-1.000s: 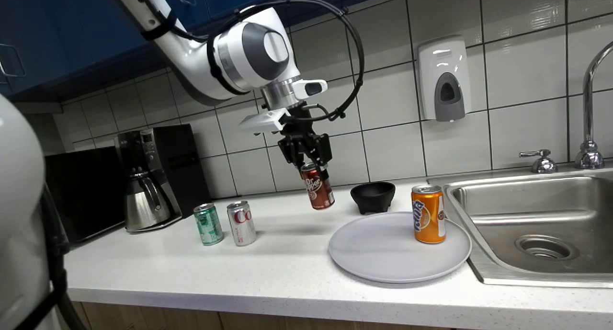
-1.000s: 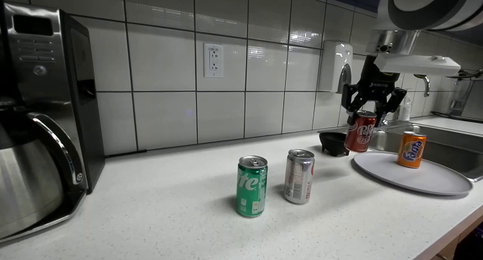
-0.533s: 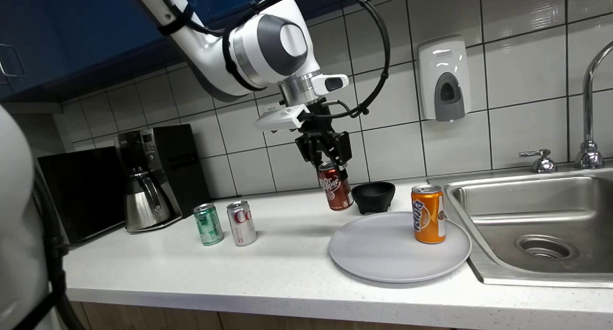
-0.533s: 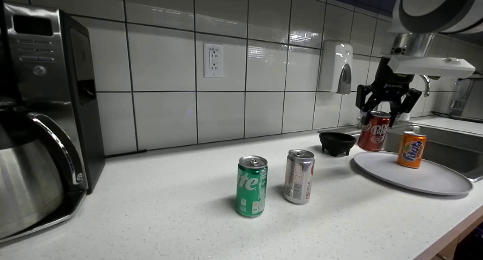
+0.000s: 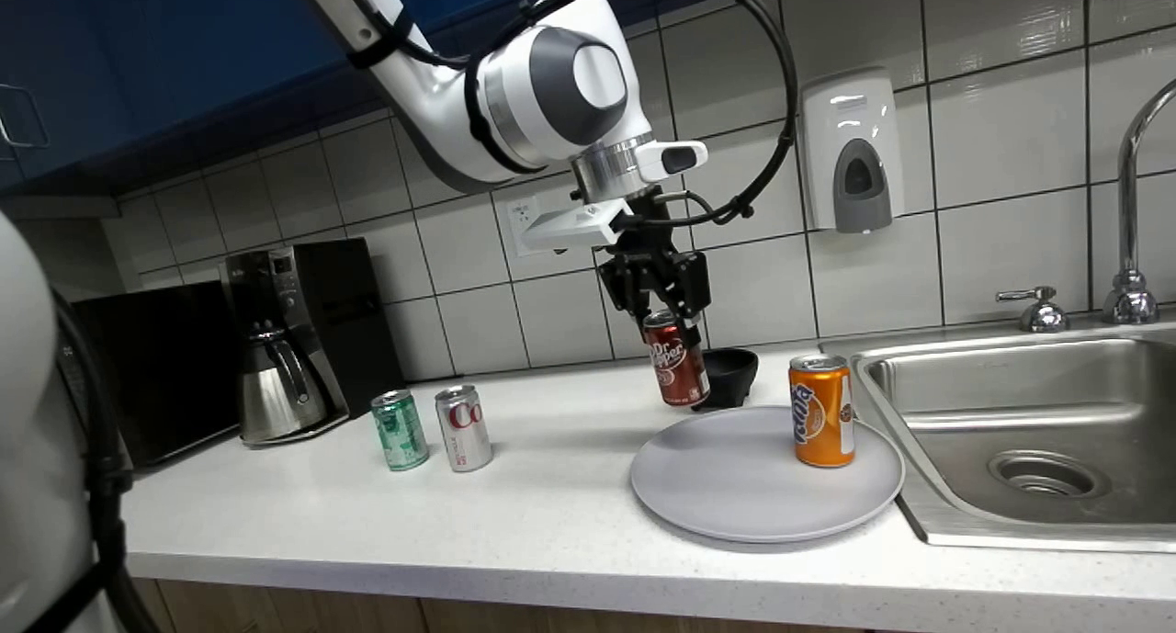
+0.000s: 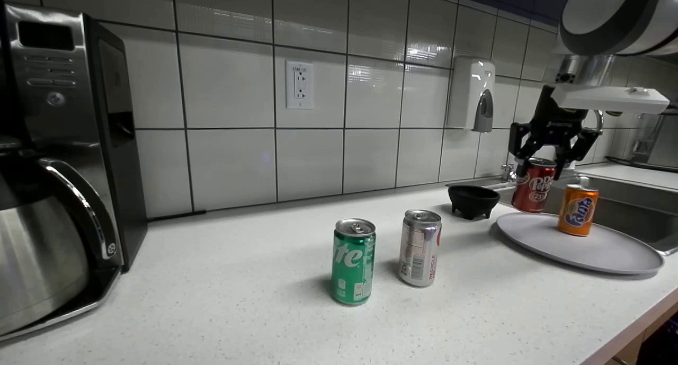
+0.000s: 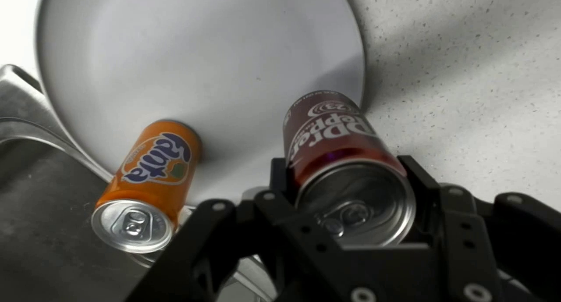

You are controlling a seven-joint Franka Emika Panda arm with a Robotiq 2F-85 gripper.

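Pinching a red Dr Pepper can (image 7: pixel 339 148) — the claw (image 6: pixel 540 172) hangs near the grey plate (image 5: pixel 726 491).

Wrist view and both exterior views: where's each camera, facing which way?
In an exterior view: in front of the counter, facing the tiled wall and sink; arm and gripper show.
In an exterior view: close to the coffee maker, angled along the tiled wall; gripper and arm's end show.
Wrist view: above the gripper, facing down at the plate; fingers show, gripping the Dr Pepper can.
Both exterior views share the green can and silver can.
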